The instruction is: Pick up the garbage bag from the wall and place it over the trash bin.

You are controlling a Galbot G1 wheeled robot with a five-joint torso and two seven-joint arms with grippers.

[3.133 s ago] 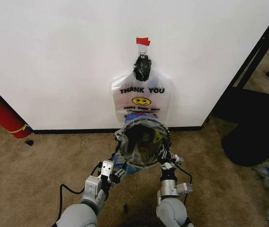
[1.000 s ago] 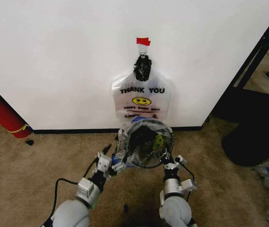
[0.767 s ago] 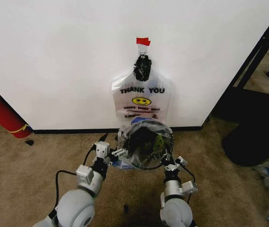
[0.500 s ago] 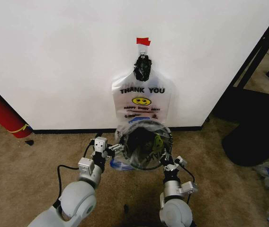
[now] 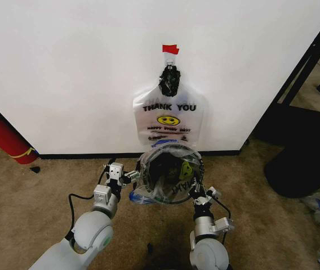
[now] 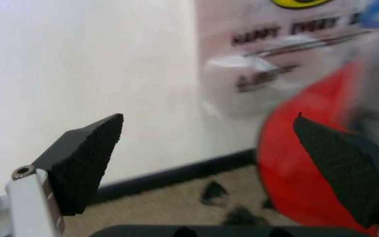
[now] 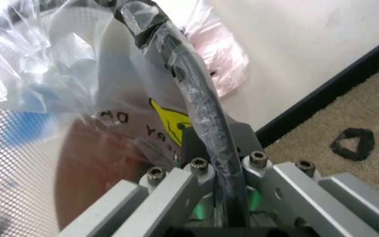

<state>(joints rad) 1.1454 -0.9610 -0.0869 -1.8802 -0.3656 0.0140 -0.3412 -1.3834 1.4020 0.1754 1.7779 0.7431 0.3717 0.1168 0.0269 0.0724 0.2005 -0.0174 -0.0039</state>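
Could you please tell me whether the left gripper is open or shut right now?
Open. The left wrist view shows the left gripper with its two black textured pads spread wide apart, nothing between them, beside the small round black trash bin.

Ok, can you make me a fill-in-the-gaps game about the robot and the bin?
1. The left gripper is ___, with nothing between its fingers.
2. The right gripper is clamped on the ___ of the trash bin.
3. The garbage bag is draped over the trash bin, and its printed smiley is ___.
4. The tape above the other bag hanging on the wall is ___.

Missing words: open; rim; yellow; red
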